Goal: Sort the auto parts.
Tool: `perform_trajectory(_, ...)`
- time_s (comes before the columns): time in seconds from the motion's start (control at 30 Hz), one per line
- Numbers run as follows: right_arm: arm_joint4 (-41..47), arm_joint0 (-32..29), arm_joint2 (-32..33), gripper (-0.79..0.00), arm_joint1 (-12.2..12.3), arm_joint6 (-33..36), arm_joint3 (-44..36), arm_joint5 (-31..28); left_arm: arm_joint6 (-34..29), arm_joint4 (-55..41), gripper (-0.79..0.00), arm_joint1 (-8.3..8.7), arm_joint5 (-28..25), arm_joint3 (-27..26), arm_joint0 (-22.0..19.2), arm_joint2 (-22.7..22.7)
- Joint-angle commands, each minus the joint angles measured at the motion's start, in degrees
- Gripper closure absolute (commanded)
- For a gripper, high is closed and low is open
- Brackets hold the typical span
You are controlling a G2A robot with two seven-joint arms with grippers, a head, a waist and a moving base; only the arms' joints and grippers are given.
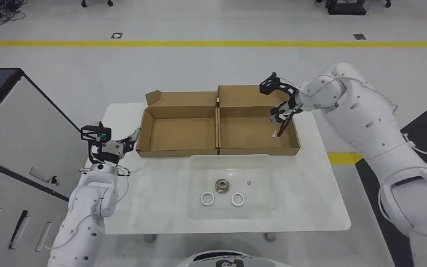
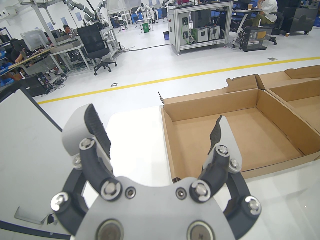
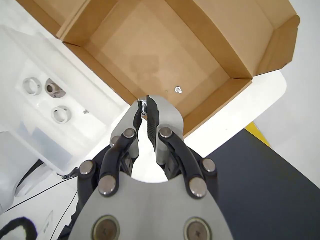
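Threaded screw (image 3: 143, 106) is pinched at the very tips of the right gripper (image 3: 145, 102). Jaws are narrow, nearly closed on it, with the thread visible between the pads. The gripper hangs over the right cardboard box (image 3: 155, 38), above the floor at the box's right-hand end, inside the walls.

One small hex-head bolt (image 3: 178, 89) lies loose on that box's floor near the same end. It is apart from the gripper and not touching a wall.

The other parts sit in a clear tray (image 1: 260, 200), just in front of the right cardboard box on the robot's side:
- A metal flanged hub (image 1: 219, 185) is nearest the box.
- A white ring (image 1: 208, 198) and a second white ring (image 1: 237, 198) lie just in front of the hub, farther from the box, apart from each other.
- A small screw (image 1: 248, 181) lies beside the hub.

The left cardboard box (image 1: 177, 133) butts against the right cardboard box's left wall.

Left gripper (image 2: 155, 113) is past the left box's left end, well apart from the right cardboard box. It sits well above the white table (image 1: 307, 193), jaws spread wide and holding nothing.
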Motion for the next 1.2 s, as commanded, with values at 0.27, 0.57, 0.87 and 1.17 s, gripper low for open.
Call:
perform_trajectory(0.27, -3.09, 1.79, -8.32, 0.000, -4.86, -2.69, 9.90, 0.19, 0.00, 0.00, -0.785, 0.00, 0.00, 0.00, 0.00, 0.00)
perform_trajectory(0.57, -1.96, 2.71, -10.74, 0.000, -7.95, -5.55, 16.78, -0.69, 0.00, 0.00, -0.785, 0.00, 0.00, 0.00, 0.00, 0.00)
perform_trajectory(0.87, -1.96, 2.71, -10.74, 0.000, -7.95, -5.55, 16.78, -0.69, 0.00, 0.00, -0.785, 0.00, 0.00, 0.00, 0.00, 0.00)
perform_trajectory(1.17, -4.44, 2.29, -11.14, 0.000, -8.38, -5.47, 16.19, 4.30, 0.00, 0.00, -0.785, 0.00, 0.00, 0.00, 0.00, 0.00)
